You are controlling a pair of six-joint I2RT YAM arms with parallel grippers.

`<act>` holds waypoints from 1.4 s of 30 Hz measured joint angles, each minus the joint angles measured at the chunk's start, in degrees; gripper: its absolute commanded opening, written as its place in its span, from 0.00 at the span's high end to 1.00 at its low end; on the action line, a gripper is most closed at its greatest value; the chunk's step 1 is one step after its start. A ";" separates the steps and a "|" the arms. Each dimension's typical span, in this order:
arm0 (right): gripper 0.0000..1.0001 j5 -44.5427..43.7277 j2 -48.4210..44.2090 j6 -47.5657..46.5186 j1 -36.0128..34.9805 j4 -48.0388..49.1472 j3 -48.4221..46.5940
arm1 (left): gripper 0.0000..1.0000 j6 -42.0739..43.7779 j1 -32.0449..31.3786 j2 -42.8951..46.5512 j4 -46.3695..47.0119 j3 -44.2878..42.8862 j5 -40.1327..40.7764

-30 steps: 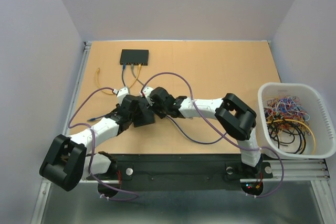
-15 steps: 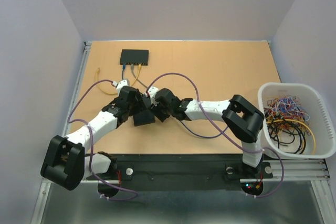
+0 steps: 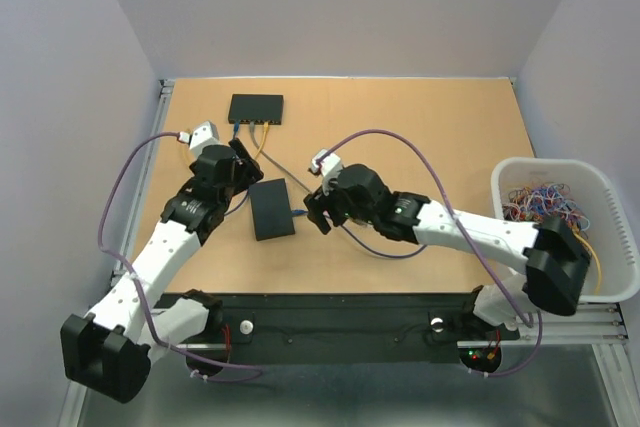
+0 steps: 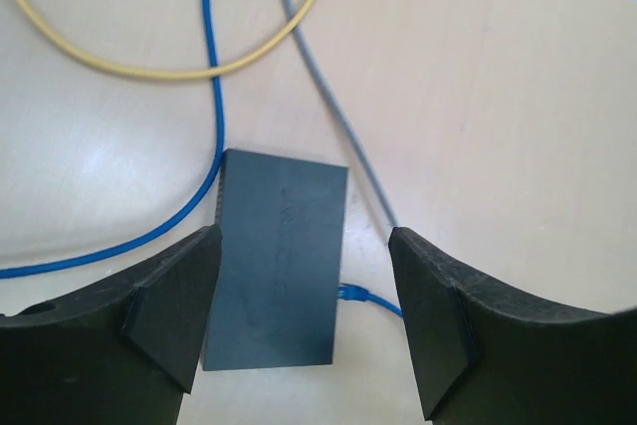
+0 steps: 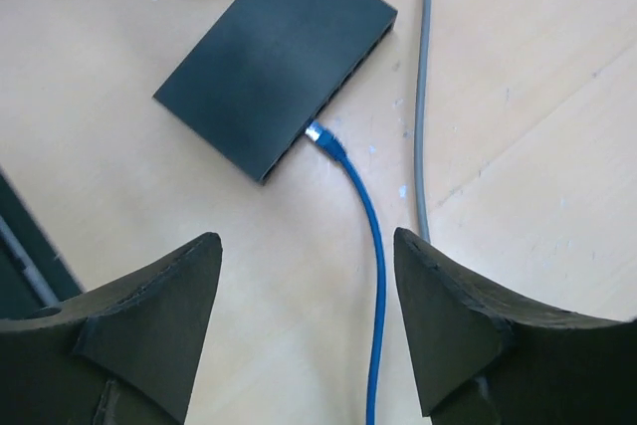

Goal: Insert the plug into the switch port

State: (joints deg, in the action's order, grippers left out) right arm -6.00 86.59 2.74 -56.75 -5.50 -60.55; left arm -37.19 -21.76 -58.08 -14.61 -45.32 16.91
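Note:
A flat black switch (image 3: 272,209) lies on the wooden table between my two grippers. The blue plug (image 5: 318,134) sits against a port on the switch's (image 5: 274,67) side, and its blue cable trails away between my right fingers. In the left wrist view the plug (image 4: 350,293) shows at the switch's (image 4: 279,266) right edge. My left gripper (image 3: 238,179) hangs open above and left of the switch, holding nothing. My right gripper (image 3: 316,211) is open just right of the plug, also holding nothing. Both sets of fingers (image 4: 174,311) (image 5: 159,325) stand wide apart.
A second black switch (image 3: 256,108) sits at the back with yellow (image 4: 149,67), blue (image 4: 214,97) and grey (image 4: 338,116) cables running from it. A white basket (image 3: 550,163) full of cables stands at the right edge. Purple arm cables loop over the table.
Both grippers have opened and drawn back from the switch. The left arm moved up and left, the right arm moved right. The switch with the blue plug now lies uncovered.

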 measured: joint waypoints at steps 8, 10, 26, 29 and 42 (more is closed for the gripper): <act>0.11 1.01 -18.47 8.02 -3.04 -0.52 11.56 | 0.22 5.66 0.00 10.10 -3.78 -2.43 -2.80; 0.04 1.31 -23.91 10.08 -3.67 -0.68 14.19 | 0.21 7.65 0.00 12.11 -5.29 -2.45 -3.17; 0.00 -6.80 -55.82 25.86 -3.72 -12.37 20.28 | 0.01 14.67 0.00 44.35 0.07 4.28 -2.54; 0.00 -10.97 -59.04 27.80 -3.72 -17.09 18.29 | 0.01 14.38 0.00 47.87 0.57 4.92 -0.42; 0.00 -21.24 -69.33 32.00 -3.72 -26.03 18.12 | 0.01 12.55 -0.02 52.26 1.11 6.43 6.29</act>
State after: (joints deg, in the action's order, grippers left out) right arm -27.24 17.26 34.74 -60.47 -31.53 -42.44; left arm -24.64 -21.78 -5.82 -13.50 -38.89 23.20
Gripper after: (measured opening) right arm 0.998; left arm 0.986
